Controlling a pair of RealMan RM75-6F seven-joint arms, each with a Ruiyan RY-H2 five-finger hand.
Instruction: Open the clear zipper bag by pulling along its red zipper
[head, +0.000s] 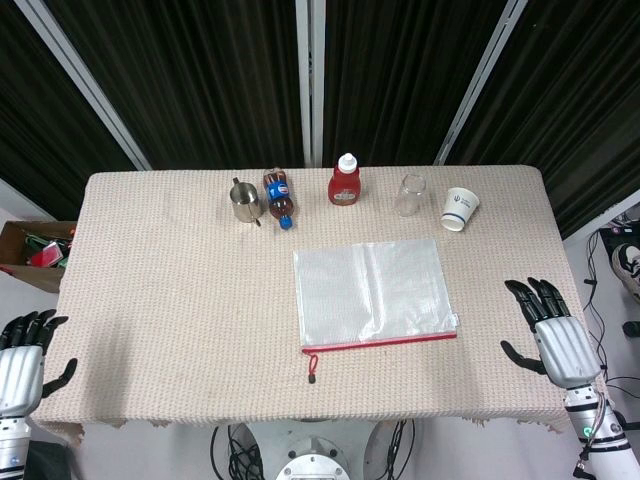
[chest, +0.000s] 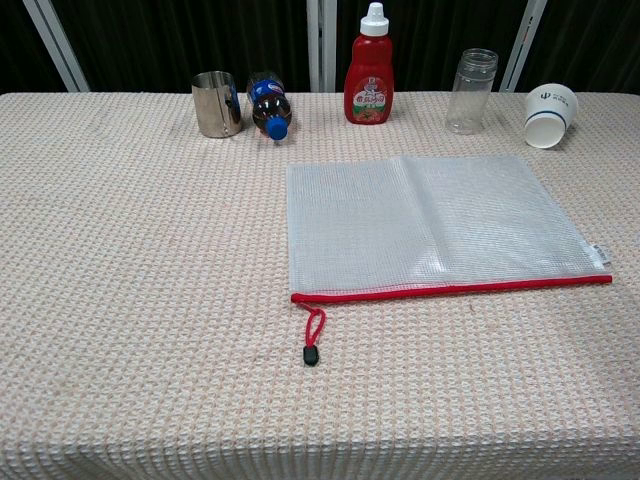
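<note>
Stage: not begun; the red zipper (chest: 452, 289) runs closed along the whole near edge of the clear zipper bag (chest: 430, 220), and neither hand touches anything.
Left hand (head: 25, 350): at the near left corner of the worktop (head: 170, 300), seen only in the head view; fingers (head: 30, 322) spread apart, holding nothing.
Right hand (head: 555, 335): at the near right edge of the worktop; fingers (head: 535, 295) spread apart, empty.
Bag position: flat on the worktop between the two hands, nearer the right fingers, well apart from the left ones; its zipper edge faces the robot.
Pull tab: a red cord loop with a black tip (chest: 312, 340) lies on the cloth at the zipper's end toward the left fingers, so the slider looks parked there and the pull should run toward the right fingers.
Handling: I judge the bag light, thin and floppy, with a smooth mesh-plastic skin; it will likely slide over the woven cloth and bunch up if pulled without being pinned.
Where to hold: pinch the cord loop or slider with one hand; press the other flat on the bag close to the slider's corner.
Risk: the cord is small and lies flat, hard to pick cleanly.
Far row: metal cup (chest: 216, 103), cola bottle (chest: 268, 105) on its side, ketchup bottle (chest: 368, 70), clear jar (chest: 472, 90), tipped paper cup (chest: 551, 113), all beyond the bag and far from both sets of fingers.
</note>
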